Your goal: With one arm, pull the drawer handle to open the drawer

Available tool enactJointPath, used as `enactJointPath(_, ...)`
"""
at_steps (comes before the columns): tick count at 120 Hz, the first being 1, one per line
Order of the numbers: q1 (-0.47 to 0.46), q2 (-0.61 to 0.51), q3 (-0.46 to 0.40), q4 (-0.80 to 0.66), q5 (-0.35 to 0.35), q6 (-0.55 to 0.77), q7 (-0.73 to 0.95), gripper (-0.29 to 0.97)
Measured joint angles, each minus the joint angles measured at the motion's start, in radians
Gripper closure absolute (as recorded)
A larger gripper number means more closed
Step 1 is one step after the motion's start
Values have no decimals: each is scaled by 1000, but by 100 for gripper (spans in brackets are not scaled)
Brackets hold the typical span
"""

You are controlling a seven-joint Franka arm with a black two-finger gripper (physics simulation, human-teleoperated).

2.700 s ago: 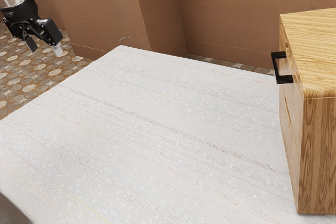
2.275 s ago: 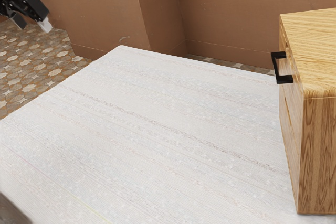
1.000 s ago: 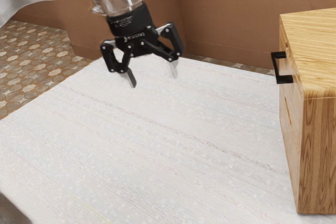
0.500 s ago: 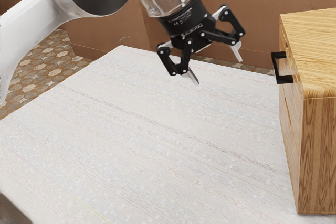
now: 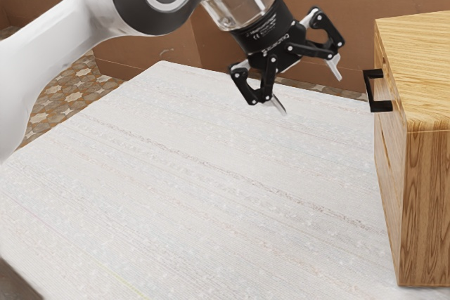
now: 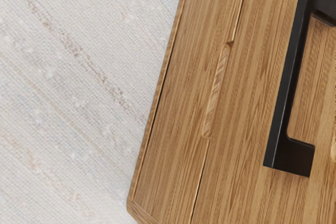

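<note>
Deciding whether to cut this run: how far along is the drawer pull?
Done: approach mostly made; the gripper hangs open above the table, a short gap from the black handle. In hand: lining up, the wrist view faces the drawer front and handle. Left: grasp and pull; nothing juts from the cabinet, so the drawer looks shut.

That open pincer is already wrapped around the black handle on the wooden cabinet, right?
Not quite. The exterior view shows the open pincer short of the black handle on the wooden cabinet, with a clear gap between them.
</note>
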Motion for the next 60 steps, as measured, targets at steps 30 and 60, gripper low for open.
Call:
enactJointPath(30, 0, 2, 2, -32, 1, 30, 6, 2)
enactJointPath(60, 16, 47, -42, 2, 3, 45, 27, 2)
